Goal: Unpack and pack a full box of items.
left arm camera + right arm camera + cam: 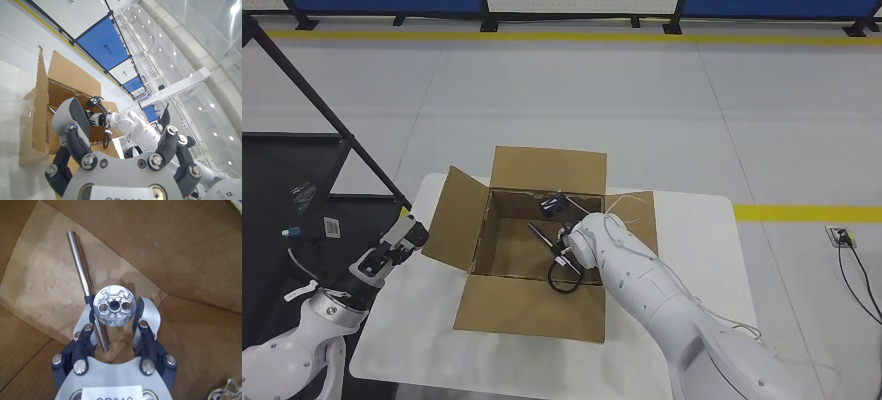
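Box: one, corrugated cardboard, flaps open, on white table.
My left gripper: spread, empty, outside box.
My right gripper: fingers apart, straddling disc.
Rod: one, polished steel, on box floor.
Disc: one, machined metal, beside rod.

The top view looks down on the box; the right wrist view peers closely into it; the left wrist view faces it from the left, tilted up.

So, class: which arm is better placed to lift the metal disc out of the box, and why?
Right. The right gripper, open, sits inside the box astride the metal disc; the left gripper is outside it.
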{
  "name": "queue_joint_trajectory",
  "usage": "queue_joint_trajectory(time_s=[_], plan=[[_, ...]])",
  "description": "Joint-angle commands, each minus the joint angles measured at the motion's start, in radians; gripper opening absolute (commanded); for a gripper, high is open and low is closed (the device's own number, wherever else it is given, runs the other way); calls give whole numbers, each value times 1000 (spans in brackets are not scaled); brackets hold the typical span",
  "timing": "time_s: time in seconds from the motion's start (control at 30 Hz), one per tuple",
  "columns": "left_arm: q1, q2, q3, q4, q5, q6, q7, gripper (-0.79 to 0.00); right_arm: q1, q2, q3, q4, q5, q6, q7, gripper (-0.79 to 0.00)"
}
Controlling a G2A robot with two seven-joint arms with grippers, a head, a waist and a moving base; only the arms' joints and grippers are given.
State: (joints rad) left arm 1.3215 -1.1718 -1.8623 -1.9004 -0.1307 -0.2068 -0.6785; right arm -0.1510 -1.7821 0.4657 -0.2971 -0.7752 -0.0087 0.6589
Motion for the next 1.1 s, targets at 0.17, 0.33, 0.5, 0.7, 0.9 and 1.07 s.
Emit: queue_joint_trajectory(time_s=[0.17,0.33,0.5,0.7,0.9,1.07], plan=[[0,0,0,0,0,0,0,0,6,-18,8,34,-6,1,-6,-243],[0,0,0,0,0,0,0,0,8,-33,7,48,-23,18,-1,-215],[0,0,0,0,0,0,0,0,8,-47,6,58,-40,33,4,-203],[0,0,0,0,0,0,0,0,9,-60,10,76,-51,37,-3,-240],[0,0,0,0,0,0,0,0,7,-70,14,91,-65,59,-21,-268],[0,0,0,0,0,0,0,0,6,-77,21,103,-68,57,-24,-268]])
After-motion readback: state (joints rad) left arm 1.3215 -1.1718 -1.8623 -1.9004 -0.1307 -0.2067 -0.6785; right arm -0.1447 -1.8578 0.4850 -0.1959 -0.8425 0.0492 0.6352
